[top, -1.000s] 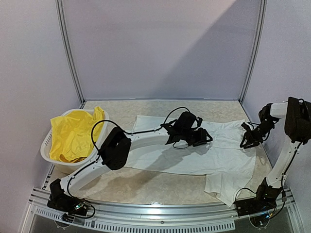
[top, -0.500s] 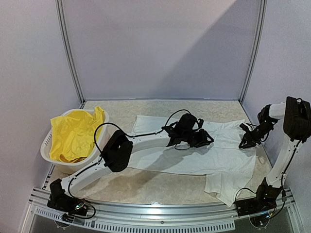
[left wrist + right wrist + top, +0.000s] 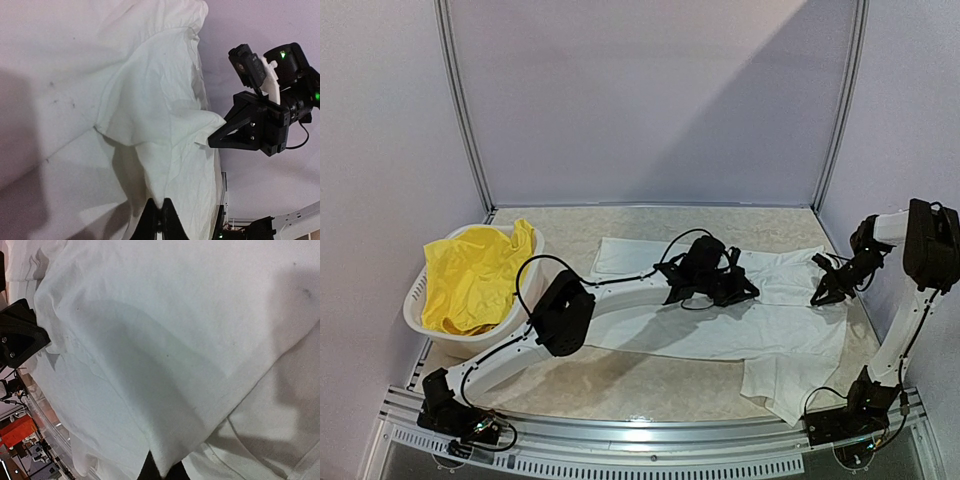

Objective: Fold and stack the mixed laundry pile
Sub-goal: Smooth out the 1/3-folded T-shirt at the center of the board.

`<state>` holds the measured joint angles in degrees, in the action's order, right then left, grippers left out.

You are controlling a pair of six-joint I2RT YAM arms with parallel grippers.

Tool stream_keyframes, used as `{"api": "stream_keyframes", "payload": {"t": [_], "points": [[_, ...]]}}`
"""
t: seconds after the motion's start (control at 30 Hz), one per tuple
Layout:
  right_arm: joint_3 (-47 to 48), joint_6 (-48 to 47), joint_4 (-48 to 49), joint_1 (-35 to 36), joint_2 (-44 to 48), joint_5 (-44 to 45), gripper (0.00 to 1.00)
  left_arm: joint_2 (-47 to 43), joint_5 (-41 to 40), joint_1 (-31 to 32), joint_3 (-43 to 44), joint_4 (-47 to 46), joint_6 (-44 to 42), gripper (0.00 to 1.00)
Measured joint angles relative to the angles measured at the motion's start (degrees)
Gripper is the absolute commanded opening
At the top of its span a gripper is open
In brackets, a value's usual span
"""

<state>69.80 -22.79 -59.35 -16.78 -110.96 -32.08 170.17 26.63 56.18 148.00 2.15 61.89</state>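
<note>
Nearest us, one sleeve of the white T-shirt (image 3: 782, 388) reaches almost to the front edge of the table (image 3: 650, 385); the rest of the shirt lies spread across the middle and right of the surface, wrinkled and partly doubled over. Further in, the left gripper (image 3: 748, 290) sits low over the shirt's upper middle, fingers pressed together with a fold of white cloth pinched between them. To its right, the right gripper (image 3: 822, 296) is clamped the same way on the shirt's right-hand edge, a corner of cloth drawn up to its tips. Off to the far left, the yellow shorts (image 3: 470, 280) lie heaped in the white basket (image 3: 417, 312).
</note>
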Motion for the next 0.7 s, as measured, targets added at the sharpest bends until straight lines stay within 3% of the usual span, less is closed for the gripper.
{"api": "stream_keyframes", "payload": {"t": [0.7], "points": [[3.0, 0.1, -14.9, 0.0, 2.8, -7.6, 0.01, -0.6, 4.9, -1.5, -2.4, -6.3, 10.4, 0.00]]}}
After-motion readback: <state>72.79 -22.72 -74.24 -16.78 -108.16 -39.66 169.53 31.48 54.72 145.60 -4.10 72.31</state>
